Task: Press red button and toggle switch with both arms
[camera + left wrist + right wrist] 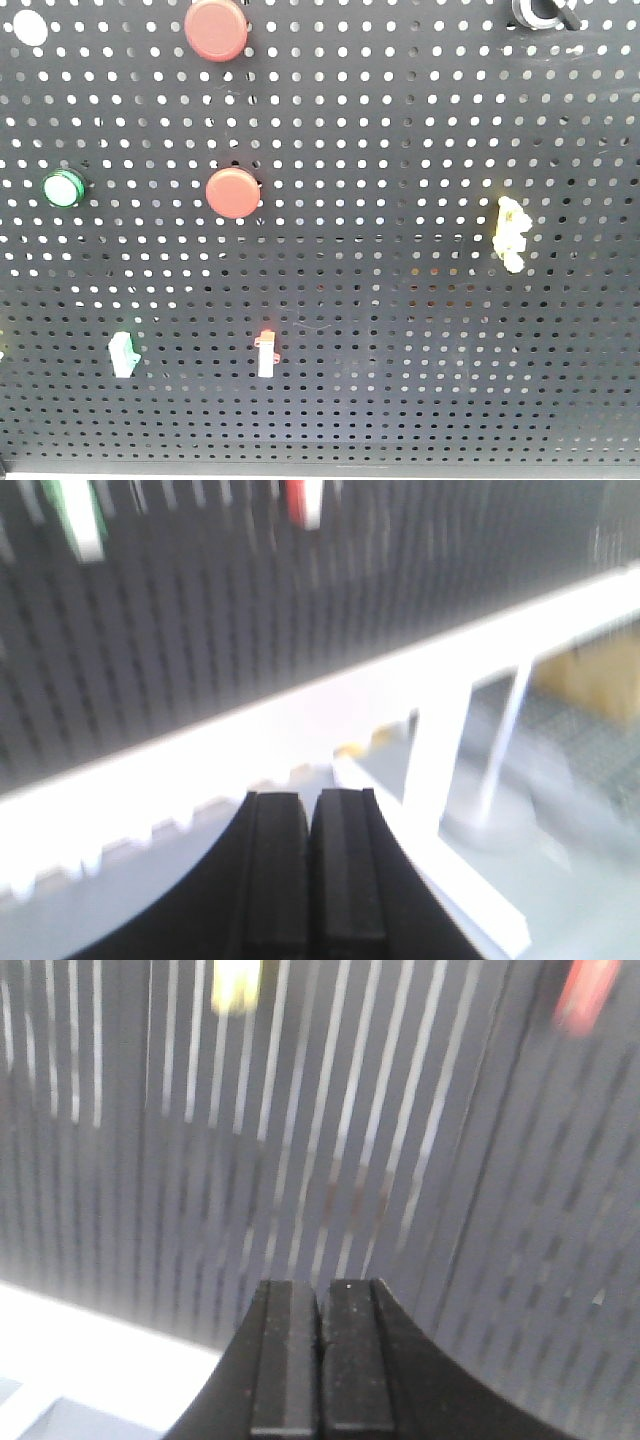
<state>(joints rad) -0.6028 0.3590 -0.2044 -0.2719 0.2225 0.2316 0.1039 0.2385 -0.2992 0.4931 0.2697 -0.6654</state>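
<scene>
Pegboard panel (420, 120) looks like matt black perforated sheet metal, smooth between the holes; red buttons (232, 192) are smooth plastic with a dull satin sheen, the green button (62, 187) glossier with a shiny rim. Left gripper (309, 865) and right gripper (321, 1355) pads are matt black, rubbery, the right one finely grainy. White frame (440, 770) is smooth, painted-looking.

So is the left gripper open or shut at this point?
Shut. In the left wrist view the left gripper has its two black fingers pressed together, nothing between them, below the pegboard.
</scene>
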